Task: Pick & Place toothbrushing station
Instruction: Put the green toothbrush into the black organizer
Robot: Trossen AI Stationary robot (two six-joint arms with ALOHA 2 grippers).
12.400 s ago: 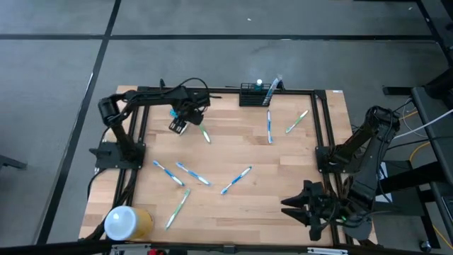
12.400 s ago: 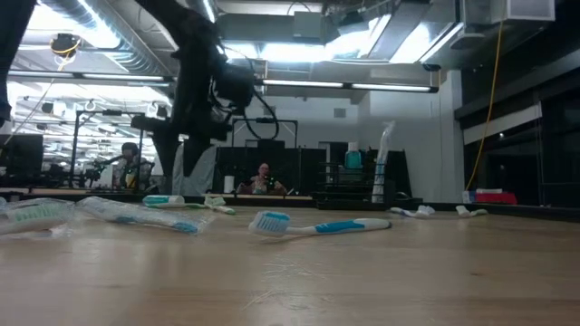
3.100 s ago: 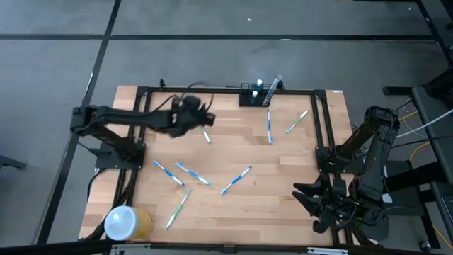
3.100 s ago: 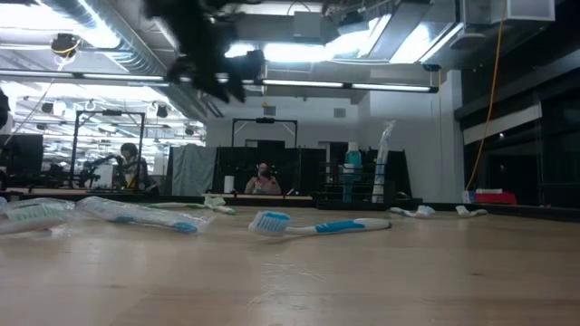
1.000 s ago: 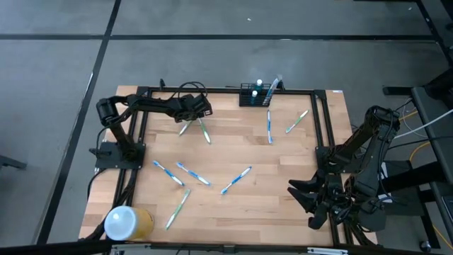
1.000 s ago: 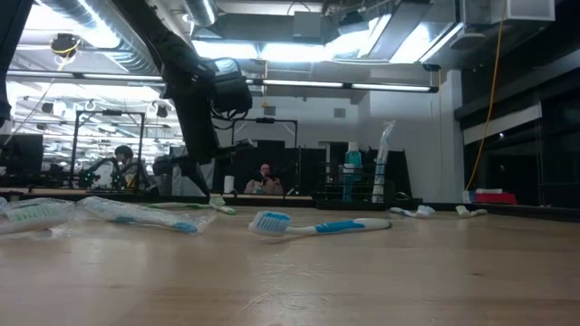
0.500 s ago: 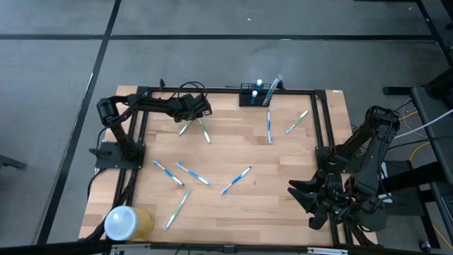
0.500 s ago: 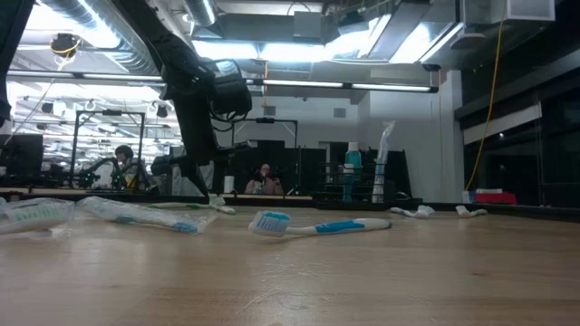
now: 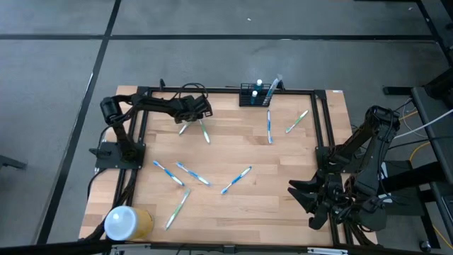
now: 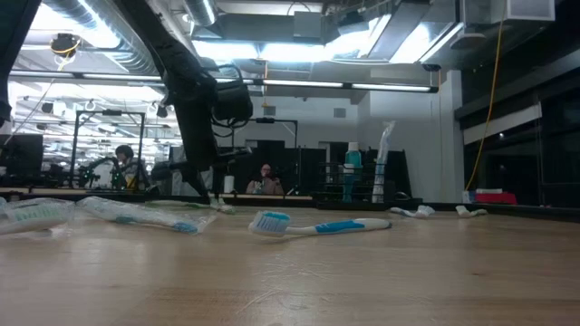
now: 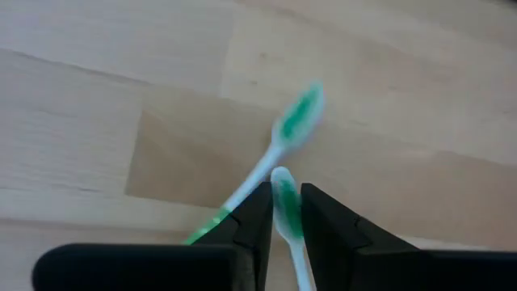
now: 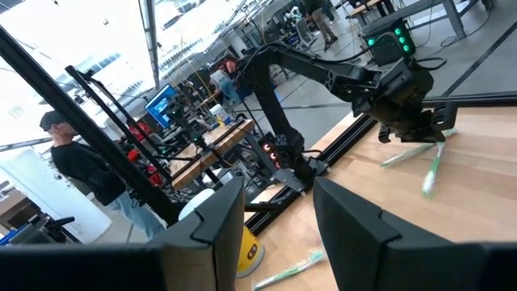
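Note:
The toothbrushing station, a small black rack with a brush standing in it, sits at the table's far edge. My left gripper is down at the far left of the table, shut on one of two green toothbrushes. The second green toothbrush lies slanted on the wood, running in behind one of my fingers. My right gripper hangs open over the table's near right corner, level and holding nothing. My left gripper pinches the green toothbrush's head end between its two fingers. The fingers come slanting down from above and lie across the brush. The brush lies on the table, its handle running back under the gripper.
Blue toothbrushes and green ones lie scattered on the wood. A yellow cylinder with a white top lies at the near left corner. A black frame rims the table. People show in the room beyond.

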